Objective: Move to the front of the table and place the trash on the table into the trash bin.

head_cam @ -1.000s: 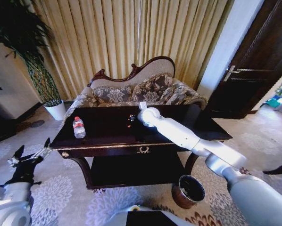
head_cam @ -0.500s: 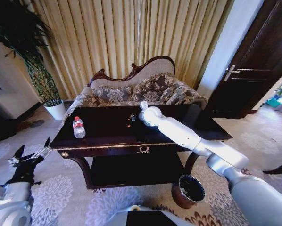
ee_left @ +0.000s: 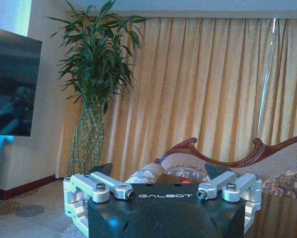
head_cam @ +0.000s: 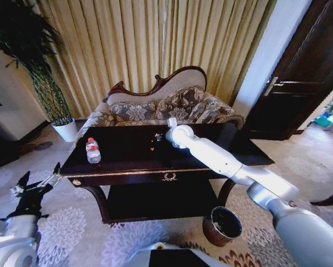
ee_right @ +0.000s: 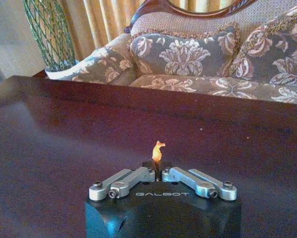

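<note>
Head view, trash bin (head_cam: 222, 225) dark inside

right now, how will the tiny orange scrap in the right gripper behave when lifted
The thin, twisted orange scrap is probably very light and floppy. Only its lower end sits in the shut right gripper, so it might slip out. On the glossy dark-brown table it would likely slide. The left gripper idles open.

A home living rm, formal style: carved-wood sofa (head_cam: 166, 103) w/ floral cushions sits vs floor-length gold curtains (head_cam: 150, 44), w/ a glossy dark console table (head_cam: 127, 153) in front. Patterned carpet (head_cam: 72, 233), tall bamboo plant (head_cam: 35, 61) in white pot, wall TV (ee_left: 12, 82) & dark panelled door (head_cam: 300, 72) round it out.
</note>
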{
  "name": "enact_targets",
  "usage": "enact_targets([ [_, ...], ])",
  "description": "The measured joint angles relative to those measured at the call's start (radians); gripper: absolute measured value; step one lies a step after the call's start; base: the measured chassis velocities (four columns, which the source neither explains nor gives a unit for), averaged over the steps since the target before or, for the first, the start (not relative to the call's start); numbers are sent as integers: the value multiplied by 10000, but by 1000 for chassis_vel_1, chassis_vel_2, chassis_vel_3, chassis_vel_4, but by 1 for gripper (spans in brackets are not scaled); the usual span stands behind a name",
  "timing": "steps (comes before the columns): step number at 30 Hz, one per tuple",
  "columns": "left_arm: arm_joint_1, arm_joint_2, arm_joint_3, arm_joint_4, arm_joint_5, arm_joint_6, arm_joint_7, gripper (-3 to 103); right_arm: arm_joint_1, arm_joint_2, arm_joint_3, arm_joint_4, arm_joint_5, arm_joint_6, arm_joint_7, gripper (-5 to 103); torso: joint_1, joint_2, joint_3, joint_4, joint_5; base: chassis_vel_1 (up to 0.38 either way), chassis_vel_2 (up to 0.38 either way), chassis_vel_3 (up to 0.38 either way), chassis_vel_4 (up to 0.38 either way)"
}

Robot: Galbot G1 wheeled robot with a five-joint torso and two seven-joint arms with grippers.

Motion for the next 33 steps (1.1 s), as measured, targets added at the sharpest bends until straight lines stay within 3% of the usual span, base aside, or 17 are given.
enact_targets([
  [2, 0, 8, -4, -4, -2, 0, 0, 100, -71, -249, 180, 304, -47, 354, -195, 2, 0, 1, -1, -1, 0, 0, 0, 0, 0],
  [9, -8, 8, -2, 9, -5, 0, 1, 100, -203, -487, 424, 624, -276, 587, -348, 2, 0, 2, -1, 1, 0, 0, 0, 0, 0],
  [22, -58, 127, 109, 71, -10, 0, 12, 100, -810, -939, 1144, 1318, -1901, 1575, -817, 2, -1, 2, -1, 0, 0, 0, 0, 0, 0],
  [31, -114, 265, 180, 152, -3, 0, 24, 100, -1625, -1541, 2169, 1771, -2443, 2125, -873, 2, -1, 2, -1, 0, -1, 0, 0, 0, 0],
  [33, -119, 279, 259, 154, 7, 0, 41, 100, -1963, -1746, 2436, 1877, -2985, 2332, -1048, 2, -1, 1, -1, 0, 2, 0, 0, 0, 0],
])
